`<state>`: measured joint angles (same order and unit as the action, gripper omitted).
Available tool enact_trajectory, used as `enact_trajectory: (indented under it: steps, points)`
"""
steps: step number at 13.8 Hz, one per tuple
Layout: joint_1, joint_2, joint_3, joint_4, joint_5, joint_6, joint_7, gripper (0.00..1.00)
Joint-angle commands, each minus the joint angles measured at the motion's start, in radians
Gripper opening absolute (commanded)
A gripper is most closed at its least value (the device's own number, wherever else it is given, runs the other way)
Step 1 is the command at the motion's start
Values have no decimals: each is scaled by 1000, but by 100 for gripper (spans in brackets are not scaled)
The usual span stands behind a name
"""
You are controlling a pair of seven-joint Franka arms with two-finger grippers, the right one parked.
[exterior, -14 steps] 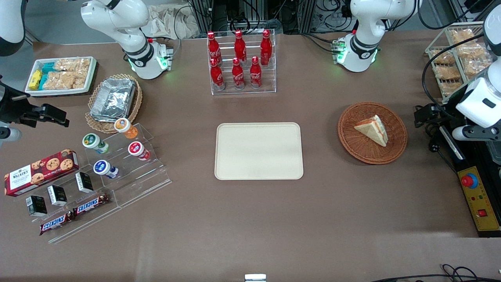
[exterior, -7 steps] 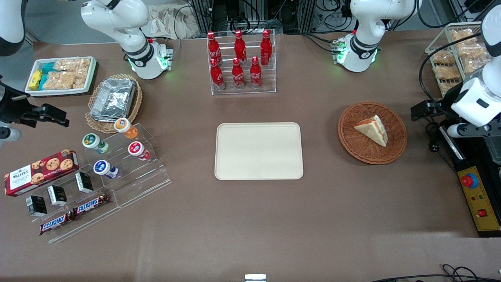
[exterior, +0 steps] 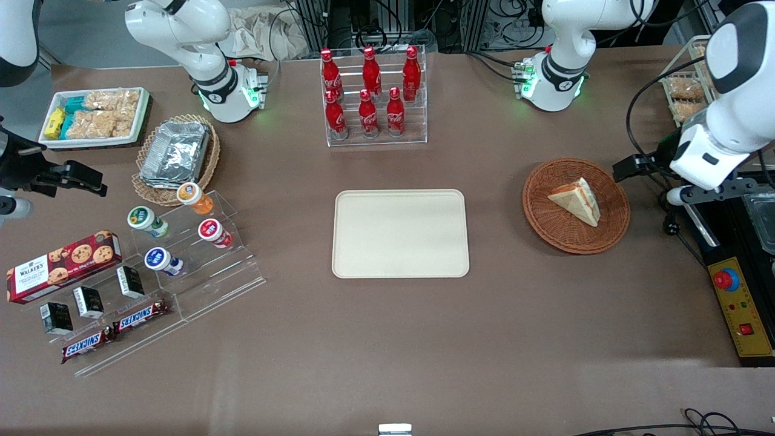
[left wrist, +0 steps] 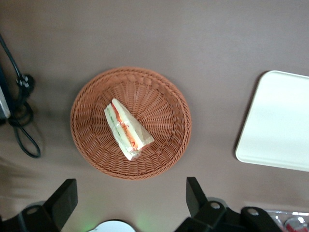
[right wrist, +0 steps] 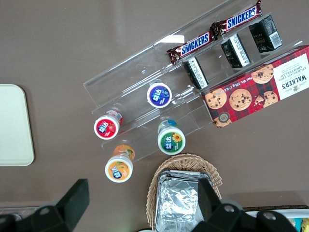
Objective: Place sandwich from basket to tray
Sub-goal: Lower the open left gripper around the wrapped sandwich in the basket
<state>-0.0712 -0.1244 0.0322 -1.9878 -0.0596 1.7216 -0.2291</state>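
The sandwich [exterior: 576,200], a white wedge with orange-red and green filling, lies in the round reddish-brown wicker basket [exterior: 545,227]. The cream tray [exterior: 399,233] lies flat beside the basket, toward the parked arm's end. My left gripper [exterior: 636,165] hangs high beside the basket's rim, toward the working arm's end of the table. In the left wrist view the sandwich [left wrist: 126,129] lies in the basket [left wrist: 164,96], and a corner of the tray [left wrist: 280,121] shows. My gripper [left wrist: 128,198] is open and empty, its fingers [left wrist: 63,203] wide apart.
A clear rack of red cola bottles [exterior: 372,97] stands farther from the camera than the tray. A control box with a red button [exterior: 738,303] and black cables [left wrist: 21,121] lie at the working arm's end. A wire snack rack [exterior: 684,91] stands there too.
My left arm has swung from the table's end toward the basket, bringing the gripper close to the basket's rim. The sandwich, basket and tray have not moved.
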Motion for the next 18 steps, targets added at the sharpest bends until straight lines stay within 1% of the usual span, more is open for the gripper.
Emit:
enact_trajectory:
  steps: [1,3,5,9,11,13,16,18]
  points:
    - [27,-92,-5,-179,-26,104,-119,100]
    - [37,-86,-6,-212,-63,121,-183,100]
    - [59,-66,-6,-245,-71,134,-234,100]
    - [79,-54,-5,-385,-104,278,-295,100]
    - [102,-32,-6,-433,-170,347,-364,100]
    - [125,8,-6,-448,-209,378,-374,100]
    - [172,66,-5,-470,-334,434,-374,100]
    - [172,103,-6,-470,-365,461,-374,100]
